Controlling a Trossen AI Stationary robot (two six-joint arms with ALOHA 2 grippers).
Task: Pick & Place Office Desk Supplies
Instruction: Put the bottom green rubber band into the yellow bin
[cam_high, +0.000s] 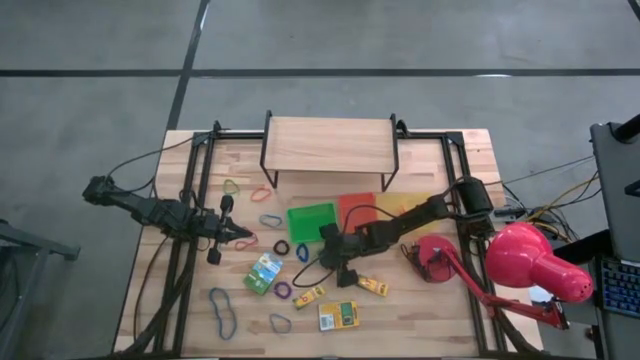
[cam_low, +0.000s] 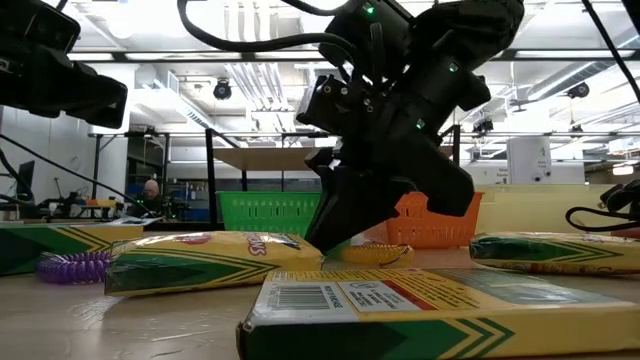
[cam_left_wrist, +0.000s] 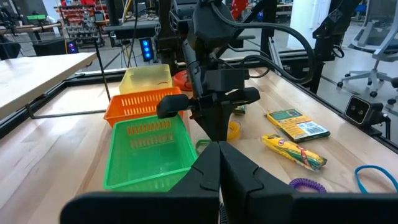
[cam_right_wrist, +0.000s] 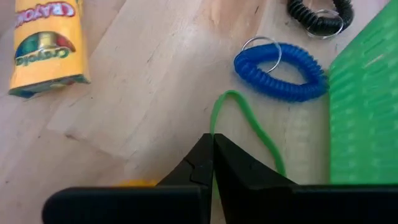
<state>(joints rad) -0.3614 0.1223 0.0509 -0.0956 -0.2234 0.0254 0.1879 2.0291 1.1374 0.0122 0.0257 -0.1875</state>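
Observation:
My right gripper (cam_right_wrist: 212, 157) is shut at table level on a thin green rubber band (cam_right_wrist: 245, 112), just in front of the green tray (cam_high: 312, 219). Beside the band lie a blue coiled loop (cam_right_wrist: 280, 71), a black coiled loop (cam_right_wrist: 317, 15) and a yellow crayon box (cam_right_wrist: 46, 43), all flat on the wood. More printed boxes (cam_high: 264, 272) (cam_high: 338, 316) and loose bands (cam_high: 222, 310) lie near the table's front. My left gripper (cam_high: 245, 238) hovers shut over the table's left part, holding nothing. My right gripper pinches one end of the green band's loop (cam_right_wrist: 215, 129) between its two fingers, right at their tips. The fingers slant down from the table's right side (cam_low: 335, 235). The rest of the loop lies slack on the table, curving away toward the green tray.
An orange tray (cam_high: 357, 207) and a yellow tray (cam_high: 400, 205) stand in a row to the right of the green one. A wooden shelf (cam_high: 330, 145) stands at the back, and a big red desk lamp (cam_high: 540, 265) at the right front.

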